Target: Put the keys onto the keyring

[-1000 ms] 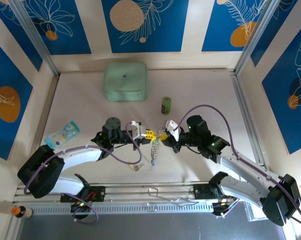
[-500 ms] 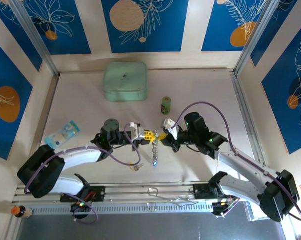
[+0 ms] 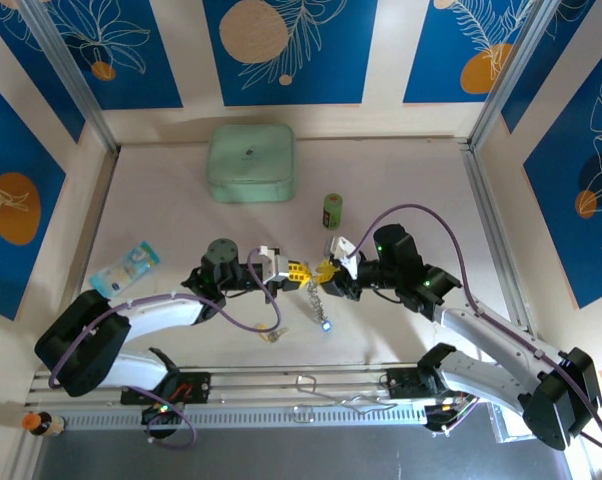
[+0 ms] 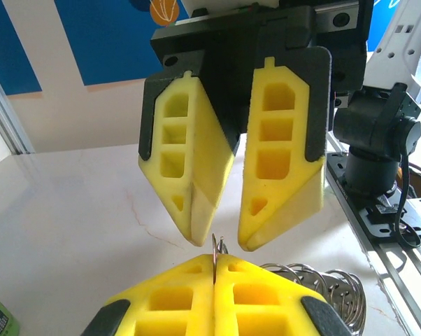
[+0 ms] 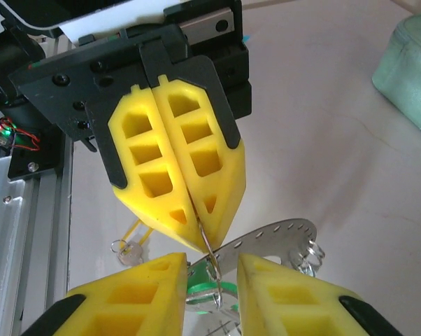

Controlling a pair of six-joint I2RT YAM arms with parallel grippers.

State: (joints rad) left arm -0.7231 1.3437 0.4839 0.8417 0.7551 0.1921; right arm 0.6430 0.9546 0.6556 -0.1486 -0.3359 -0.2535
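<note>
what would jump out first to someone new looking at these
Two yellow-fingered grippers meet tip to tip mid-table: the left gripper is shut on the keyring, and the right gripper is open, facing it. Something blue shows at the ring's near end; a mint-green box sits at the back.

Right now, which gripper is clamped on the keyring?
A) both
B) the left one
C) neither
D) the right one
B: the left gripper has its yellow fingers pressed together on the thin metal of the keyring, while the right gripper has its jaws apart, with a clear gap between the fingers.
</note>
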